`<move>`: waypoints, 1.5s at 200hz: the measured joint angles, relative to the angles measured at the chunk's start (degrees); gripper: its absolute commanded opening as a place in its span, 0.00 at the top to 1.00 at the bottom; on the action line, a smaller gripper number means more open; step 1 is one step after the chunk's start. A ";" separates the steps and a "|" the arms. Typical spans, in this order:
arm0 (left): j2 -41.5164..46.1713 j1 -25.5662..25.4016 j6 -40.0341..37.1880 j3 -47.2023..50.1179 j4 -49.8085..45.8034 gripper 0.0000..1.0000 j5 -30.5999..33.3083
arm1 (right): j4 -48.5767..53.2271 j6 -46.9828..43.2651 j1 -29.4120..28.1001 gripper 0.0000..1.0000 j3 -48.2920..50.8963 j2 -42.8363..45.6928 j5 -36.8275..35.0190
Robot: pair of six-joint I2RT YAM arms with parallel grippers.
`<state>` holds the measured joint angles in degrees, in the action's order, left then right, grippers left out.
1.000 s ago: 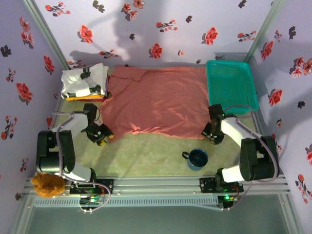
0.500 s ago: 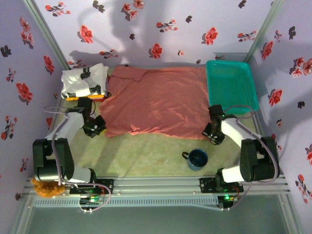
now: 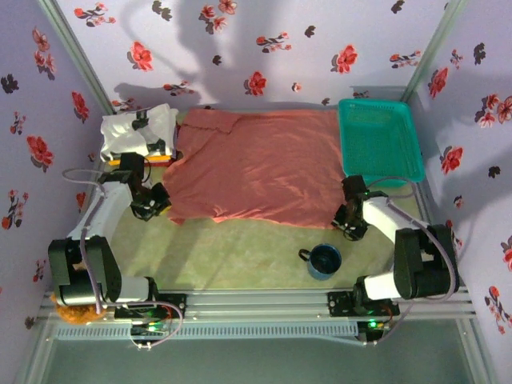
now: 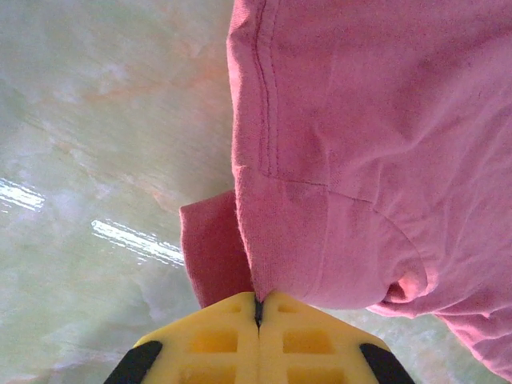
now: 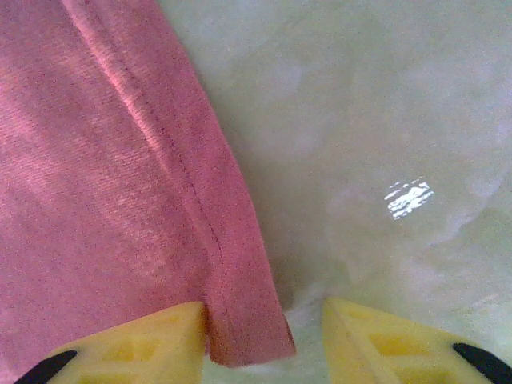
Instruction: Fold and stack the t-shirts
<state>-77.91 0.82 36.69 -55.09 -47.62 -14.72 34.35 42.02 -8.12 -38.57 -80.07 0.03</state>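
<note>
The salmon-pink t-shirt (image 3: 256,164) lies spread flat across the back of the table. My left gripper (image 3: 152,204) is at its near left corner. In the left wrist view the yellow jaws (image 4: 258,308) are pressed together with the sleeve edge of the t-shirt (image 4: 360,120) pinched between them. My right gripper (image 3: 346,222) is at the near right corner. In the right wrist view it (image 5: 264,328) stands open, its fingers (image 5: 136,344) either side of the hem corner of the t-shirt (image 5: 96,160). A stack of folded t-shirts (image 3: 140,134), white on top, sits at the far left.
A teal mesh basket (image 3: 380,140) stands at the far right, beside the pink cloth. A dark blue mug (image 3: 324,260) sits on the green table top (image 3: 232,252) near the right arm's base. Floral walls close in the back and sides.
My left gripper moved back and left to the shirt's near left corner and shut on the cloth. The right gripper stayed at the right corner and its jaws narrowed.
</note>
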 measured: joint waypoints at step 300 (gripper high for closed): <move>24.92 6.27 5.05 13.14 -18.99 1.00 0.15 | 16.96 0.74 0.57 1.00 -1.40 12.74 -6.75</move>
<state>-52.99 7.09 41.74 -41.95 -66.61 -14.57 51.31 42.76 -7.55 -39.97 -67.33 -6.72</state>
